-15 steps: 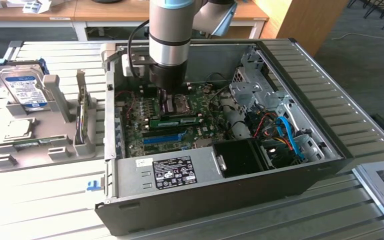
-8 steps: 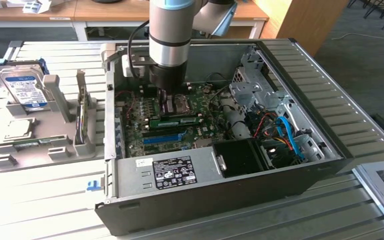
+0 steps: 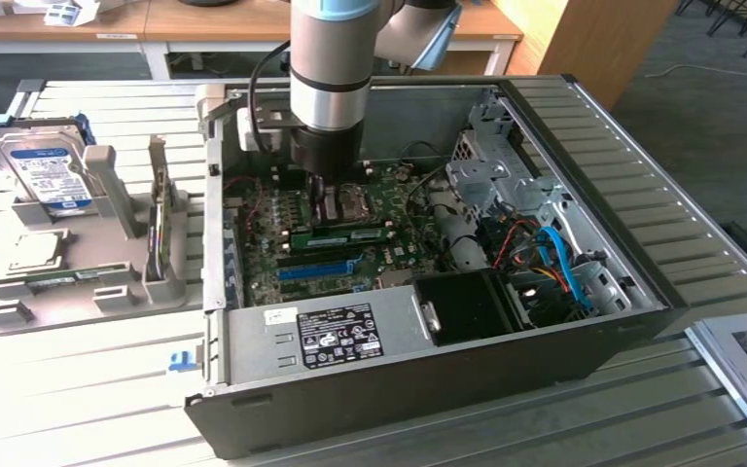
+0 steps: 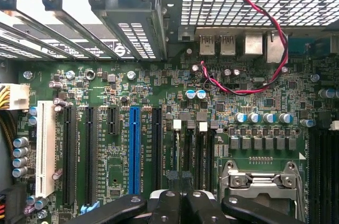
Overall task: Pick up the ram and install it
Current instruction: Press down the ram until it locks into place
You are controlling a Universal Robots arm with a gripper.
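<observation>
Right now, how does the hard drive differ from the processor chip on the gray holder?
The hard drive stands upright in the gray holder; the processor chip lies flat on it. The hard drive is a larger box with a blue-white label; the processor chip is a small silver square. Both sit outside the computer case, at the exterior view's left.

matt black metal case (image 3: 478, 365), glossy green motherboard (image 4: 159, 97)
</observation>
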